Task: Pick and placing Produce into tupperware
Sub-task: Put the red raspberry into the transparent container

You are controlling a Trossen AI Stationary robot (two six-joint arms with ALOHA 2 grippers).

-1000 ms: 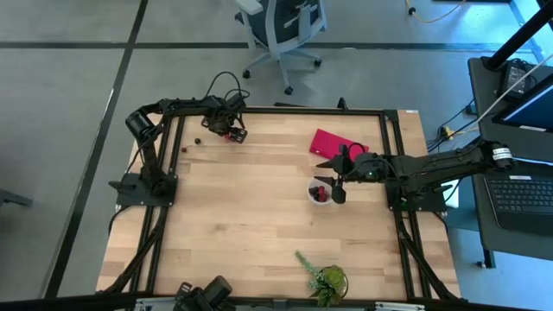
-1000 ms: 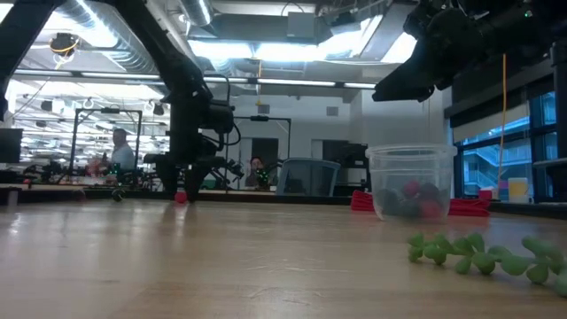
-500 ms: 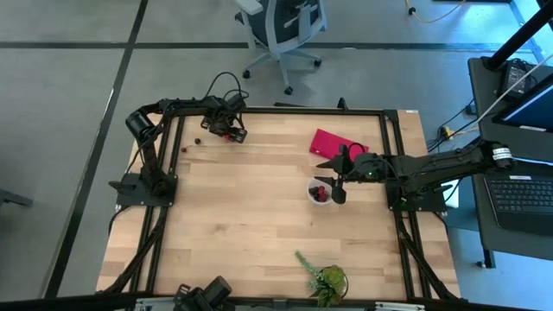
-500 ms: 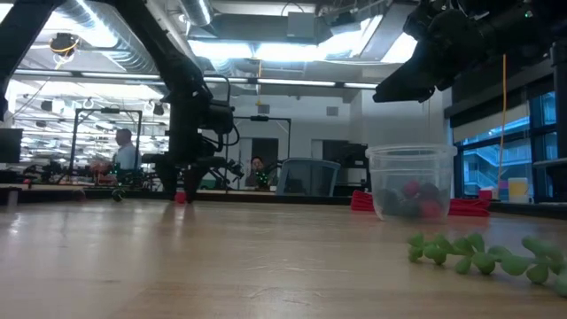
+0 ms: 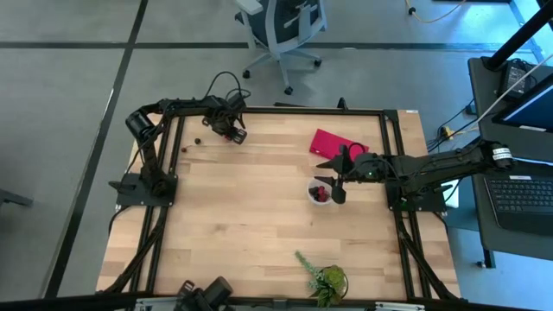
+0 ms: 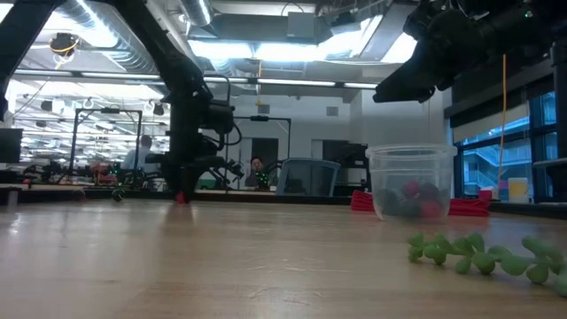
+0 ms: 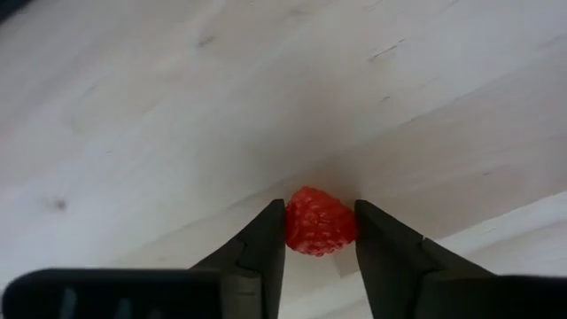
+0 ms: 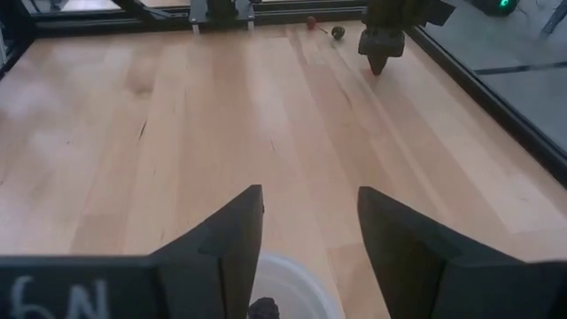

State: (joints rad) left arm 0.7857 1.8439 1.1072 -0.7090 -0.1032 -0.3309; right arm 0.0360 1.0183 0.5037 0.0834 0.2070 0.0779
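At the table's far-left corner, the left gripper [image 7: 320, 257] pinches a red raspberry [image 7: 320, 221] against the wood, a grip only its wrist view reveals; over the clear tupperware [image 5: 320, 191] of berries hangs the right gripper [image 8: 310, 232], fingers apart

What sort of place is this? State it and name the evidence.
Most likely a robotics lab or open workshop: a framed wooden table with two mounted arms, an office chair on the bare floor, and rows of ceiling lights over distant workstations.
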